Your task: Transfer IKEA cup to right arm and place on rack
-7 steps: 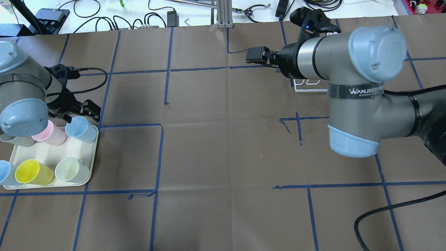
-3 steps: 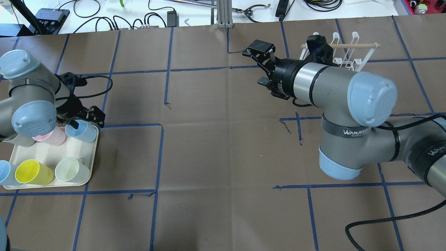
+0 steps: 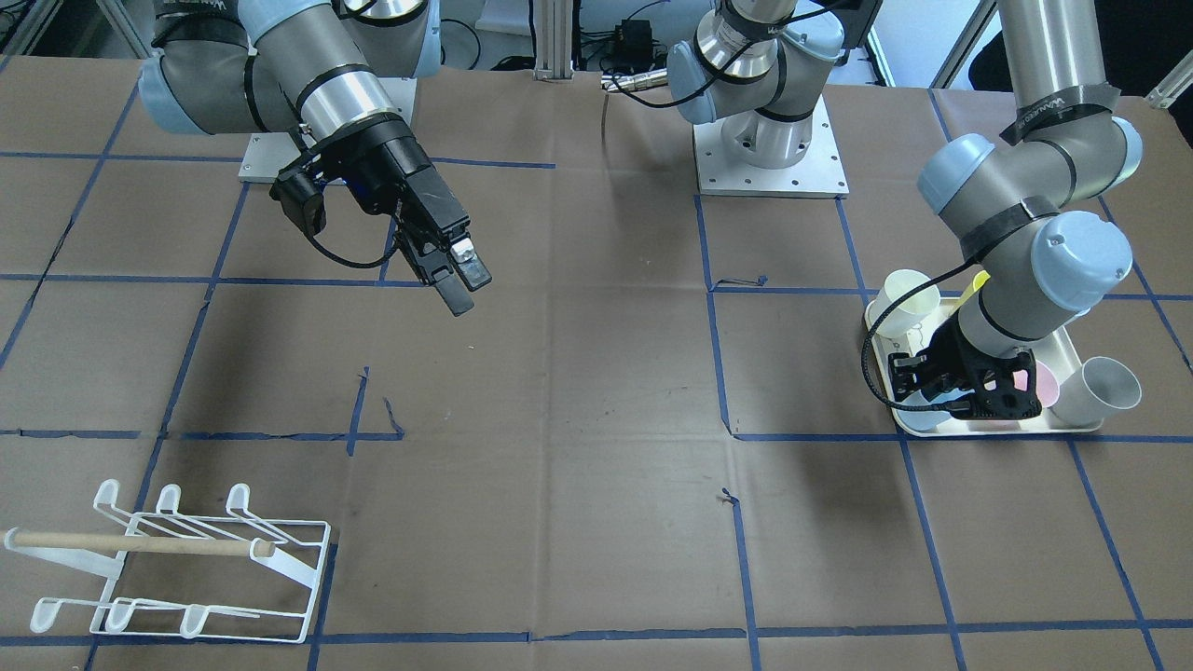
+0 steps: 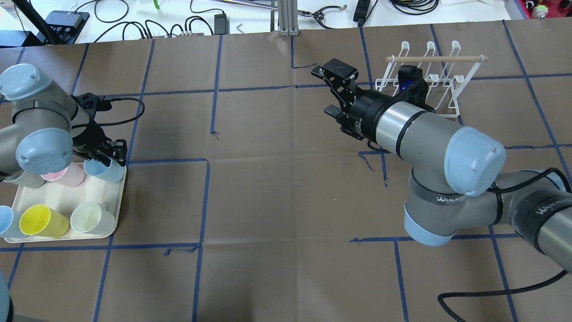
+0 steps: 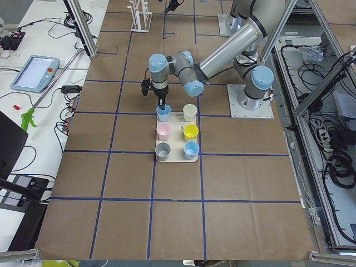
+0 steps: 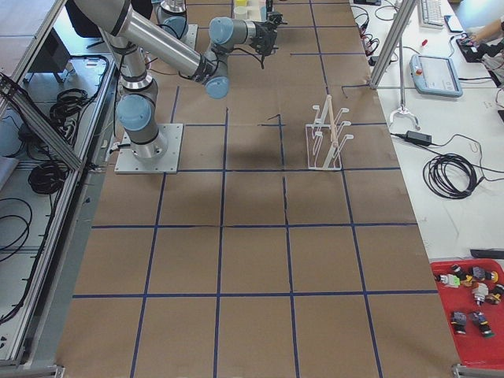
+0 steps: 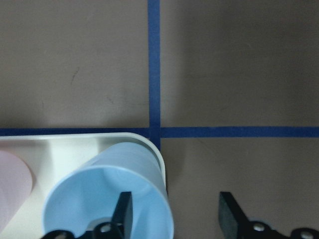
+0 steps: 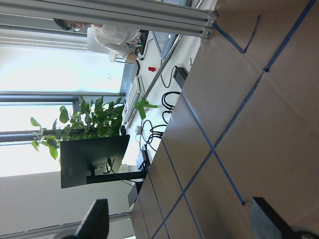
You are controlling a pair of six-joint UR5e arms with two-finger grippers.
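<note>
A light blue cup [image 4: 106, 170] stands at the far right corner of a cream tray [image 4: 117, 210]. My left gripper [image 4: 109, 151] is open and straddles the cup's wall. In the left wrist view, one finger [image 7: 122, 213] is inside the blue cup [image 7: 94, 194] and the other is outside it, over the table. My right gripper [image 4: 333, 91] is open and empty, held in the air left of the white wire rack [image 4: 429, 76]. The rack also shows in the front-facing view [image 3: 177, 559], far from both grippers.
The tray also holds a pink cup [image 4: 67, 175], a yellow cup [image 4: 38, 221], a pale green cup [image 4: 91, 219], a grey cup [image 4: 20, 180] and a second blue cup [image 4: 4, 221]. Cables and tools lie on the white bench beyond the table.
My right arm has swung back and turned its open gripper, uncovering the rack. My left gripper has come down onto the blue cup's rim.
</note>
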